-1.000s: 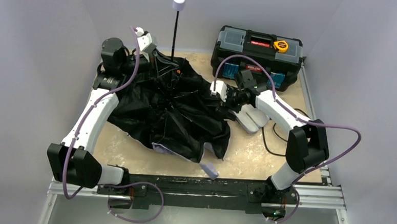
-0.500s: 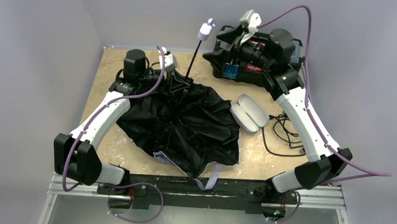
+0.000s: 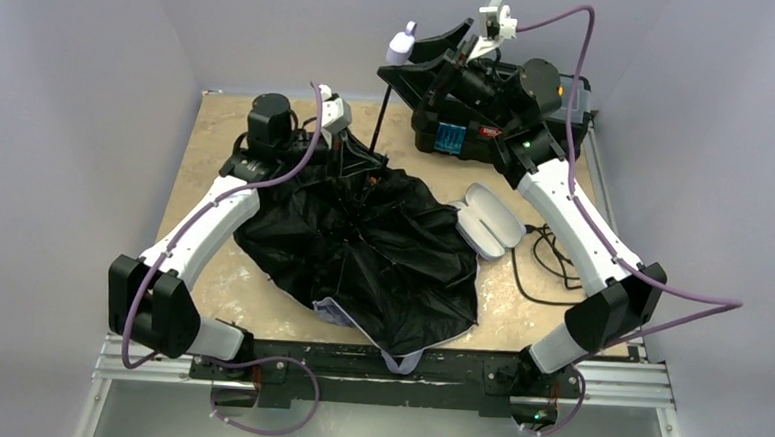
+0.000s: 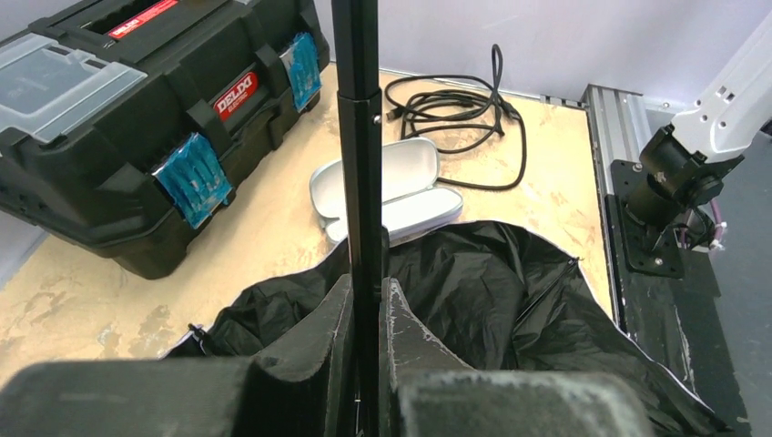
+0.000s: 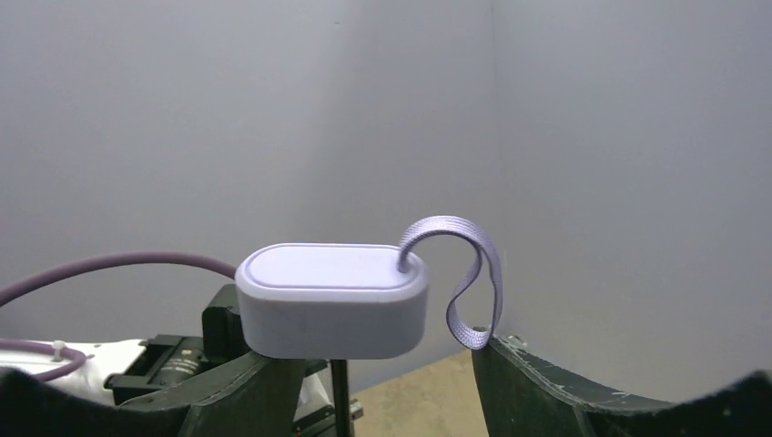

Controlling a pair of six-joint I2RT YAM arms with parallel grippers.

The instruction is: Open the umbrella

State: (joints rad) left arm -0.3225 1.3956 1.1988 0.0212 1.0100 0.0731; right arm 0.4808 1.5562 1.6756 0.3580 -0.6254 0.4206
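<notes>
The umbrella lies with its black canopy (image 3: 377, 248) spread on the table. Its thin dark shaft (image 3: 381, 108) slants up to the lavender knob handle (image 3: 400, 47). My left gripper (image 3: 352, 157) is shut on the shaft low down, just above the fabric. In the left wrist view the fingers (image 4: 405, 319) pinch the shaft (image 4: 357, 137). My right gripper (image 3: 424, 55) is open, raised beside the handle. In the right wrist view the handle (image 5: 332, 300) and its strap (image 5: 473, 282) sit just above my parted right gripper (image 5: 378, 364), and the strap touches the right finger.
A black toolbox (image 3: 488, 144) stands at the back right, under my right arm. An open pale lavender clamshell case (image 3: 489, 219) lies right of the canopy, with a black cable (image 3: 552, 257) beyond it. Grey walls enclose the table.
My right arm has lifted off the fabric, swung up over the toolbox and brought its open jaws to the handle. The shaft now leans right and the canopy has slid right and nearer.
</notes>
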